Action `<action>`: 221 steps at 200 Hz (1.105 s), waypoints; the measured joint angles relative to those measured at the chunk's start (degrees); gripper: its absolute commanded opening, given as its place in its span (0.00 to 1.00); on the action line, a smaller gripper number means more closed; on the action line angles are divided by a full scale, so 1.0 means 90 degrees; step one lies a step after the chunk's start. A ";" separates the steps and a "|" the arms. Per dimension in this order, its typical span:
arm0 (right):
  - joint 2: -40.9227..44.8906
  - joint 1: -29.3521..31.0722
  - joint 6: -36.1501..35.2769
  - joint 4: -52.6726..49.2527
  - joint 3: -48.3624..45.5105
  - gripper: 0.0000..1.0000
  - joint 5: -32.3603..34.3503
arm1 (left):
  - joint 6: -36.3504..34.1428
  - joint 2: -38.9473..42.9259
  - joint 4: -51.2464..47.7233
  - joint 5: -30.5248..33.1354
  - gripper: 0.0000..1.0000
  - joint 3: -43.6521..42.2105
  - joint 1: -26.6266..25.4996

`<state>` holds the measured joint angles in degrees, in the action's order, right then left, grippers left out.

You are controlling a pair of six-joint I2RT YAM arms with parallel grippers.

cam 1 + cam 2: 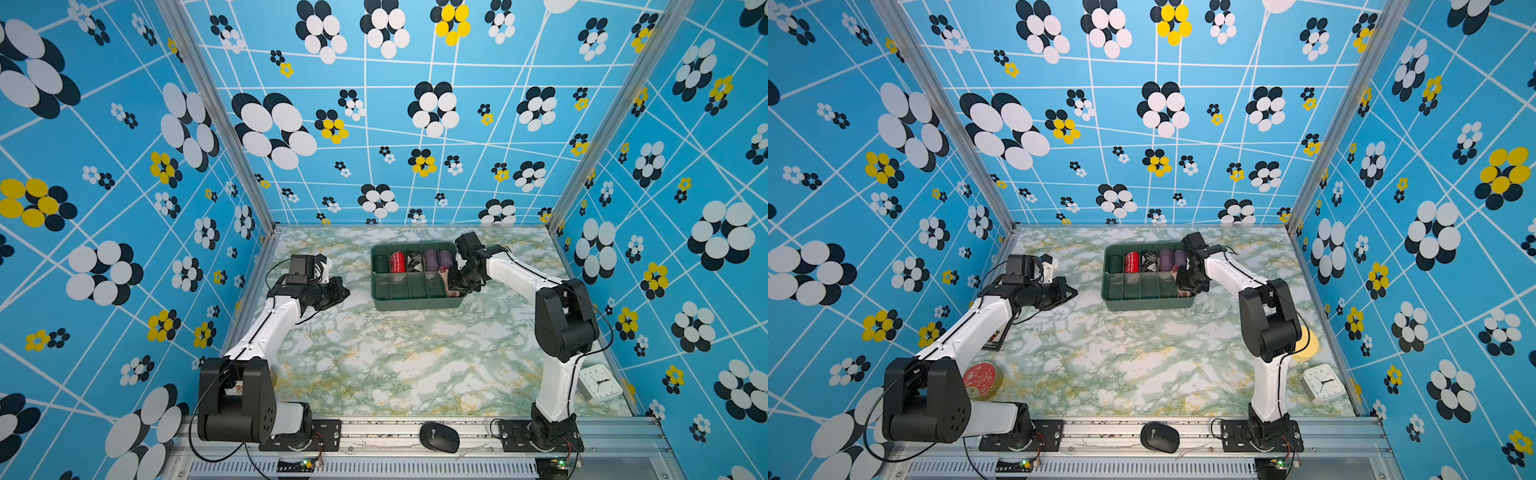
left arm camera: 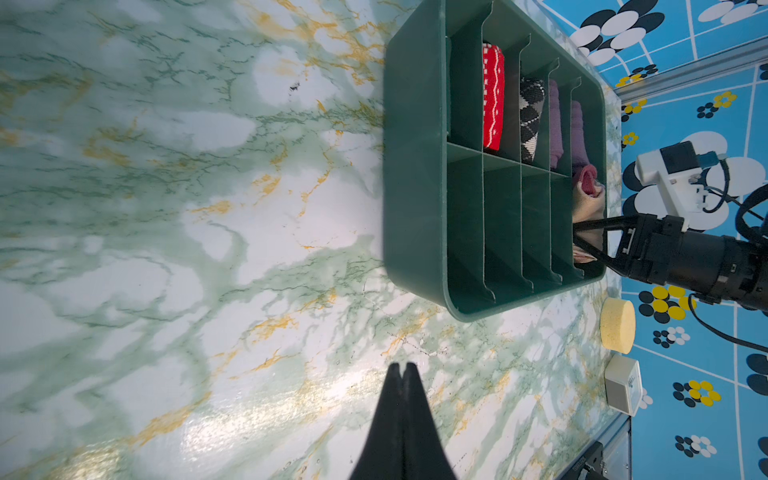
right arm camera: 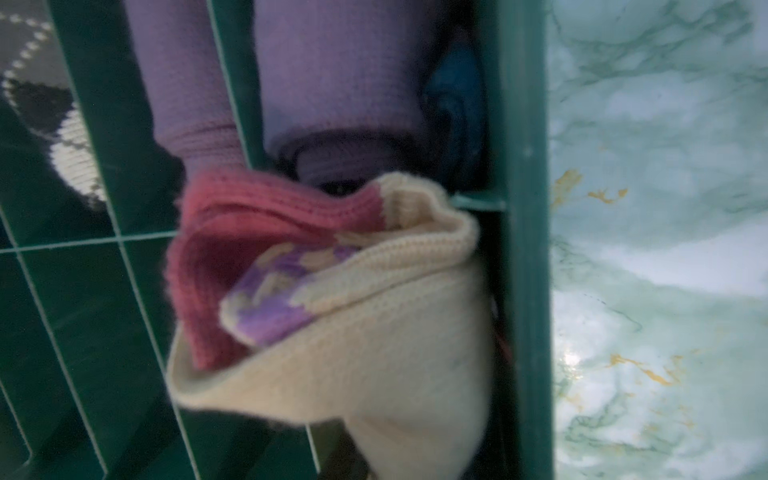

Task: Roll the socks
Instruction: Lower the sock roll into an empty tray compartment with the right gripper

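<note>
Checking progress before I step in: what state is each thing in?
socks: rolled, in the bin, front right compartment
right gripper: shut on socks
left gripper: shut, empty, above table
bin: back row holds rolls, other front compartments empty

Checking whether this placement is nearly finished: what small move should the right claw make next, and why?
Likely press the right claw slightly down, then open it. It is closed on the socks, a tan bundle in the end compartment of the green tray beside the purple rolls, yet the maroon cuff spills over the divider. The left claw is shut, away over the table.
</note>
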<state>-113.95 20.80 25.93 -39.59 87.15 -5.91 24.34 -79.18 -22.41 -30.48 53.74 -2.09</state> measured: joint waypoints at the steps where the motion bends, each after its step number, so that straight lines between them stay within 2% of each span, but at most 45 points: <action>1: -0.0002 0.0002 -0.0005 -0.0005 0.0005 0.00 0.0000 | 0.0000 -0.0002 0.0000 0.0002 0.01 0.0000 0.0000; 142: -0.1107 0.0160 -0.0816 -0.1926 0.1392 0.00 0.0651 | -0.0053 -0.0381 0.0007 -0.0121 0.01 0.0000 0.0029; 187: -0.1273 0.0170 -0.0911 -0.2215 0.1651 0.00 0.0697 | -0.0100 -0.0442 0.0007 -0.0141 0.01 0.0000 0.0029; 200: -0.1319 0.0175 -0.0930 -0.2280 0.1732 0.00 0.0699 | -0.0119 -0.0449 0.0007 -0.0141 0.03 0.0000 0.0029; 214: -0.1377 0.0175 -0.0933 -0.2375 0.1829 0.00 0.0707 | -0.0131 -0.0474 0.0007 -0.0143 0.08 0.0000 0.0029; 221: -0.1392 0.0177 -0.0933 -0.2397 0.1858 0.06 0.0719 | -0.0143 -0.0493 0.0007 -0.0143 0.10 0.0000 0.0029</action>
<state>-126.48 22.39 17.54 -61.17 103.88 0.56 23.05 -83.61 -22.35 -31.77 53.74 -1.83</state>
